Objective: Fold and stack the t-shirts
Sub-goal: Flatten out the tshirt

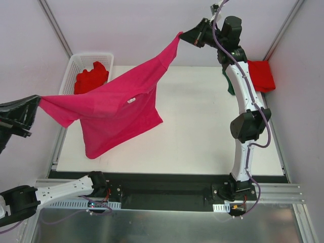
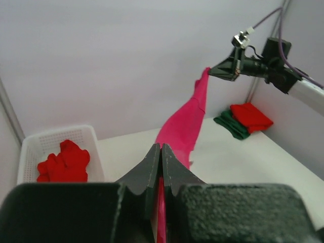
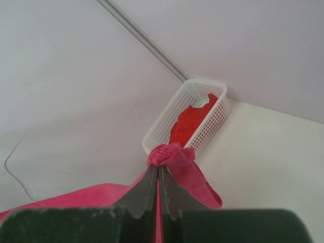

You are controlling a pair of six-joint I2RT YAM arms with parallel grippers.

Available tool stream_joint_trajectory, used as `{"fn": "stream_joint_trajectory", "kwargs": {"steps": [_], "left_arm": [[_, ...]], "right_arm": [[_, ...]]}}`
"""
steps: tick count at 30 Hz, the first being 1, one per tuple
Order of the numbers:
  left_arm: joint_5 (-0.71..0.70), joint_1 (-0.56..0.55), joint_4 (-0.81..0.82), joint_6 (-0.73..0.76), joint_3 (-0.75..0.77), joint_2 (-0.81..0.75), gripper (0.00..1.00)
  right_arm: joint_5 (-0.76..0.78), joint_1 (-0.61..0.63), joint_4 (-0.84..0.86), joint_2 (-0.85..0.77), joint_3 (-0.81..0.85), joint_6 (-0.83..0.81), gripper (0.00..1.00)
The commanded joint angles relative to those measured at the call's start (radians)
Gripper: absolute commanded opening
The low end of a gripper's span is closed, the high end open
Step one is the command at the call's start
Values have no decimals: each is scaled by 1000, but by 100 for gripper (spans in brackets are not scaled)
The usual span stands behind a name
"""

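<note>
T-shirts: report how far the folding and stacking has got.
Done: a folded red shirt lies on the dark green shirt at the far right. In hand: the pink shirt hangs stretched between left pincer and right pincer, both shut on it. Left: fold and stack it, then the crumpled red shirt in the basket.

The left arm [image 1: 55,188] is bending out to its side and holding the left gripper [image 1: 36,103] high, jaws pressing flat together on a pink shirt [image 1: 116,111] pinched at their tips, while the right arm [image 1: 245,109] is standing tall and leaning forward, the right gripper [image 1: 184,35] likewise clamping shirt cloth between closed jaws.
</note>
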Motion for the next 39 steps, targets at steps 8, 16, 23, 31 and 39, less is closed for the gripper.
{"fn": "stream_joint_trajectory", "kwargs": {"steps": [8,16,23,31,39], "left_arm": [[377,10,30,-227,-67,171,0],[645,10,130,-342,-225,308,0],[880,1,337,-440,-458,410,0],[992,-98,513,-442,-601,591,0],[1068,-186,598,-434,-612,759,0]], "right_arm": [[-16,33,84,-8,43,9,1],[101,-72,-60,-124,-85,-85,1],[237,-143,-292,-206,-194,-276,1],[412,-165,-474,-209,-253,-427,1],[500,-163,-535,-195,-256,-467,1]]}}
